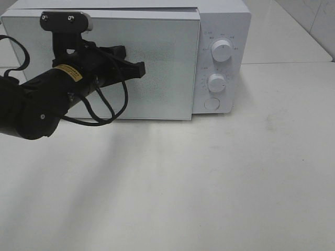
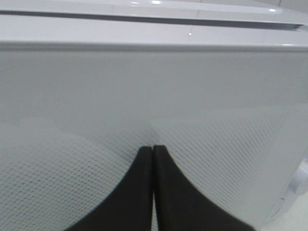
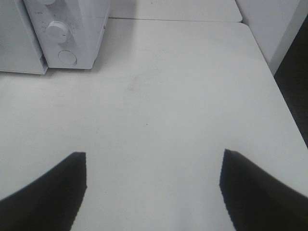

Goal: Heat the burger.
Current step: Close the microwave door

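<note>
The burger is hidden; no view shows it. The white microwave [image 1: 222,21] stands at the back of the table, its pale dotted door [image 1: 162,68] facing me, with a thin dark gap along the door's top edge. My left gripper [image 1: 140,69] is shut and empty, with its black fingertips right at the door face. The left wrist view shows those fingertips [image 2: 144,156] pressed together in front of the door [image 2: 144,86]. My right gripper [image 3: 153,155] is open with nothing between its fingers. It hovers over the bare table to the right of the microwave [image 3: 77,29] and is outside the exterior view.
The microwave's control panel carries two round knobs [image 1: 222,51] [image 1: 215,82] and a round button [image 1: 211,103] below them. The white table [image 1: 209,183] stretches in front. Its right edge [image 3: 281,101] shows in the right wrist view, with a white wall beyond.
</note>
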Controlling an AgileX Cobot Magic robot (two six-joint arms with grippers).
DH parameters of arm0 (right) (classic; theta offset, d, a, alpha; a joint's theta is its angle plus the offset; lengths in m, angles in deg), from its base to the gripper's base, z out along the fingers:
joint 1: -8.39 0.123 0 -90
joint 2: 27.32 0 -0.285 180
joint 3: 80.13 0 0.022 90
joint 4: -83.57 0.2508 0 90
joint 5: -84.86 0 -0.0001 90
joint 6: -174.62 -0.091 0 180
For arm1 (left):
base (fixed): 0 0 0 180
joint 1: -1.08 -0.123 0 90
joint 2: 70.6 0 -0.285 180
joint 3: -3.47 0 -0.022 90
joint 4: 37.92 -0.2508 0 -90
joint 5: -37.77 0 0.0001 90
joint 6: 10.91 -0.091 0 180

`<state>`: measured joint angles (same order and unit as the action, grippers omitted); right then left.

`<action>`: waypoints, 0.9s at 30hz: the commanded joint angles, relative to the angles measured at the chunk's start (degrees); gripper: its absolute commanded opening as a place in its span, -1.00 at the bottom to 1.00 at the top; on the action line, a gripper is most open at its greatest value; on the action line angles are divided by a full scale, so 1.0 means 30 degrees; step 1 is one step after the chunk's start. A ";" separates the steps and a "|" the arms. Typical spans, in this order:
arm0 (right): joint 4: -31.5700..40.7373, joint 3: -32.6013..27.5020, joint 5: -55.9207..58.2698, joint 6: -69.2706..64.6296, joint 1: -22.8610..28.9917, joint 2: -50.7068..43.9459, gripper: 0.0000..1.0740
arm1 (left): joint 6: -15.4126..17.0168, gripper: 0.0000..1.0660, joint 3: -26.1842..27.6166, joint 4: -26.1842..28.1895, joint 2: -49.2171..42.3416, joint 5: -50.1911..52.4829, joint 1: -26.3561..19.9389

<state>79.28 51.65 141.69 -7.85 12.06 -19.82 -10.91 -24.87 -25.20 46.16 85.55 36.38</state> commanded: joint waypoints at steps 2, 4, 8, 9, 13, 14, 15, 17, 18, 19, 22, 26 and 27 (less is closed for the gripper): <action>-0.0038 -0.0076 0.0057 -0.0057 -0.0095 -0.0573 0.40 | 0.0000 -1.00 0.1241 0.0325 0.0420 -0.0344 0.0019; -0.0038 -0.0076 0.0057 -0.0057 -0.0095 -0.0573 0.40 | -0.0095 -1.00 0.1967 0.0458 0.0879 -0.0458 0.0019; -0.0038 -0.0076 0.0057 -0.0057 -0.0095 -0.0573 0.40 | -0.0153 -1.00 0.2807 0.0859 0.1432 -0.0917 0.0019; -0.0038 -0.0076 0.0057 -0.0057 -0.0095 -0.0573 0.40 | -0.0573 -1.00 0.3438 0.1241 0.1719 -0.1318 0.0019; -0.0038 -0.0076 0.0057 -0.0057 -0.0095 -0.0573 0.40 | -0.1203 -1.00 0.4068 0.1585 0.1910 -0.1700 0.0019; -0.0038 -0.0076 0.0057 -0.0057 -0.0095 -0.0573 0.40 | -0.1241 -1.00 0.4106 0.1471 0.1833 -0.1738 0.0019; -0.0038 -0.0076 0.0057 -0.0057 -0.0095 -0.0573 0.40 | -0.1050 -1.00 0.3877 0.1070 0.1623 -0.2005 0.0057; -0.0038 -0.0076 0.0057 -0.0057 -0.0095 -0.0573 0.40 | -0.0859 -1.00 0.3705 0.0898 0.1432 -0.2349 0.0210; -0.0038 -0.0076 0.0057 -0.0057 -0.0095 -0.0573 0.40 | -0.0859 -1.00 0.3705 0.0898 0.1432 -0.2349 0.0210; -0.0038 -0.0076 0.0057 -0.0057 -0.0095 -0.0573 0.40 | -0.0783 -1.00 0.3266 0.0573 0.1031 -0.3151 0.0477; -0.0038 -0.0076 0.0057 -0.0057 -0.0095 -0.0573 0.40 | -0.0859 -1.00 0.2368 0.0191 0.0286 -0.3801 0.1012; -0.0038 -0.0076 0.0057 -0.0057 -0.0095 -0.0573 0.40 | -0.0859 -1.00 0.1146 0.0325 -0.0764 -0.5462 0.1662; -0.0038 -0.0076 0.0057 -0.0057 -0.0095 -0.0573 0.40 | -0.0783 -0.98 0.0898 0.0382 -0.1012 -0.6303 0.1795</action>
<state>79.33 51.65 141.69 -7.85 12.06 -19.82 -13.83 -20.46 -24.63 45.71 71.57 40.44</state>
